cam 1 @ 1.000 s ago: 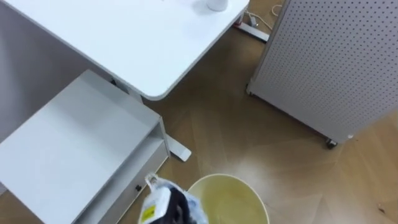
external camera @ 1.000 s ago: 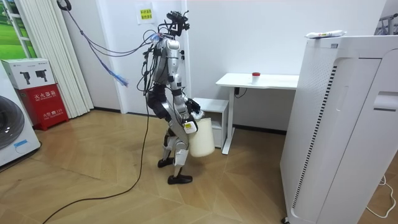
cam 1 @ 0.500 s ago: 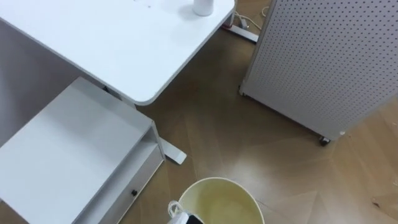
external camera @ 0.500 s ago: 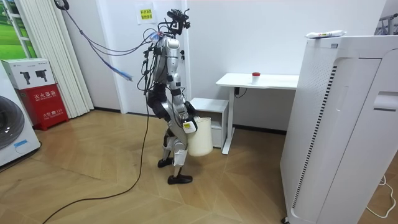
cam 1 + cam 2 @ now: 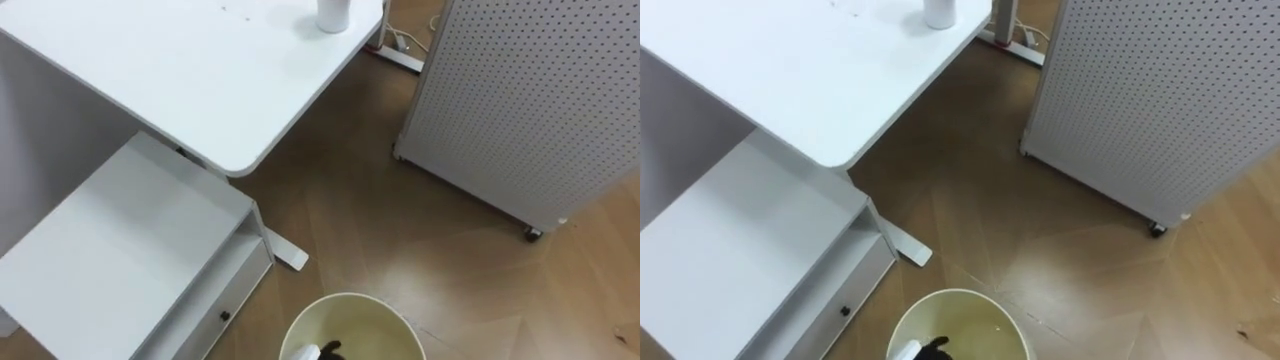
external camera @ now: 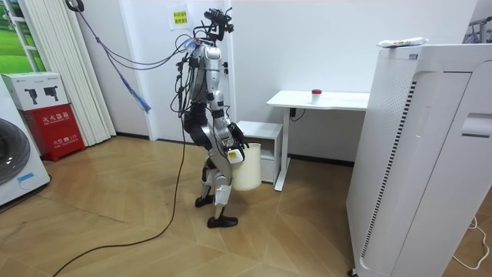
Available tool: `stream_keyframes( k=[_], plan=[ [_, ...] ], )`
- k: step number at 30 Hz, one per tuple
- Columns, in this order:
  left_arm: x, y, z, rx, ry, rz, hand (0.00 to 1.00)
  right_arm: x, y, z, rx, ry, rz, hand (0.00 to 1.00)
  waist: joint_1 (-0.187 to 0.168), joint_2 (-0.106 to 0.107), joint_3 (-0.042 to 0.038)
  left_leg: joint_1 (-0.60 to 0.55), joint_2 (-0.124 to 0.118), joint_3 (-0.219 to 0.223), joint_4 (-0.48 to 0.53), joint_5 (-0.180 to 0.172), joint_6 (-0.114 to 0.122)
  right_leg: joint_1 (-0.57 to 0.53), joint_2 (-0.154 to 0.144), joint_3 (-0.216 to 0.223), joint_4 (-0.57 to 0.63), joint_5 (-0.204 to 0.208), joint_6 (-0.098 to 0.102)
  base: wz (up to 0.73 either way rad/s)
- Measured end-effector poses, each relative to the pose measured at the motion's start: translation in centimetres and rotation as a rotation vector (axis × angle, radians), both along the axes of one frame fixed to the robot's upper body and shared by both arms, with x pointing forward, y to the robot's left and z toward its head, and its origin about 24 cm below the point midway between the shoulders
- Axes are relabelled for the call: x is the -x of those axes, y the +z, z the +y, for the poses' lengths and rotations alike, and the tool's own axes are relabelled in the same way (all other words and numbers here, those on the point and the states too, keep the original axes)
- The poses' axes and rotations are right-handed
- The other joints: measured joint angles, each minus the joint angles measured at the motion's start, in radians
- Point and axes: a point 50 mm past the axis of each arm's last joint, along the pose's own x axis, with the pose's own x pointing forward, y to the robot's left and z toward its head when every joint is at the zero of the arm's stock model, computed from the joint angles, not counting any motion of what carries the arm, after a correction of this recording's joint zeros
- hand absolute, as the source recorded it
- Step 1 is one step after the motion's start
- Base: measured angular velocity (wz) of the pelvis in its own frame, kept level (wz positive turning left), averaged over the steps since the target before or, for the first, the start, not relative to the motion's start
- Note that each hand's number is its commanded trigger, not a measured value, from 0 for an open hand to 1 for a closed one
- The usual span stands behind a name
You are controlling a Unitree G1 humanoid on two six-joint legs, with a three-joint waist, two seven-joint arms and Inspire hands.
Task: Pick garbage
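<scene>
Garbage [image 5: 305, 352] in bin [image 5: 352, 296] (beside hand [image 5: 330, 348])

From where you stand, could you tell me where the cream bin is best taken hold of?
Probably by the rim, coming straight down from above: the cream bin hangs from my right gripper with its open mouth facing up, and its round wall looks too wide to wrap.

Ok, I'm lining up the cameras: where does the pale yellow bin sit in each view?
Left eye view: bin at the bottom edge, about centre.
Right eye view: bin at the bottom edge, about centre.
Room view: bin about centre, at the robot's front.
Shared landmark: the white desk, upper left in both eye views.
</scene>
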Motion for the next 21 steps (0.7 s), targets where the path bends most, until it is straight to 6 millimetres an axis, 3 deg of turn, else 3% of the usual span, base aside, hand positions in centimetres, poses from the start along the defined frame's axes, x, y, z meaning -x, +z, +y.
stream_keyframes(
  k=[5, 10, 13, 19, 21],
  plan=[
    [0.3, -0.1, 1.3, -0.041, -0.016, -0.021, 0.00, 1.0, -0.3, -0.3, -0.019, 0.015, 0.020, 1.00, -0.010, 0.001, 0.0000, 0.086, -0.007, -0.001, -0.069, 0.014, -0.006, 0.080, 0.006, 0.000, -0.050, 0.005, 0.004, 0.01],
    [0.8, 0.1, 1.6, -0.011, 0.004, -0.029, 0.00, 2.3, -0.6, -1.0, -0.028, 0.009, 0.033, 1.00, -0.020, 0.010, -0.0059, 0.153, -0.014, -0.003, -0.124, 0.028, -0.010, 0.144, 0.008, -0.012, -0.094, 0.006, 0.007, 0.02],
    [1.1, 0.7, 1.6, 0.024, 0.010, -0.061, 0.00, 3.5, -0.9, -1.6, -0.036, -0.010, 0.046, 1.00, -0.025, 0.015, -0.0088, 0.210, -0.015, -0.007, -0.157, 0.031, -0.012, 0.204, 0.010, -0.026, -0.125, 0.006, 0.008, 0.04],
    [-0.1, 2.3, 2.8, 0.068, 0.079, -0.159, 0.00, 5.2, -1.2, -2.3, -0.048, -0.100, 0.070, 1.00, -0.029, 0.019, -0.0152, 0.310, -0.019, -0.007, -0.215, 0.034, -0.017, 0.294, 0.016, -0.025, -0.161, 0.006, 0.011, -0.01],
    [-0.6, 3.4, 3.4, 0.084, 0.106, -0.222, 0.00, 5.6, -1.2, -2.6, -0.050, -0.122, 0.065, 1.00, -0.029, 0.015, -0.0217, 0.343, -0.019, -0.008, -0.230, 0.035, -0.019, 0.322, 0.019, -0.026, -0.169, 0.005, 0.012, 0.00]
  ],
)
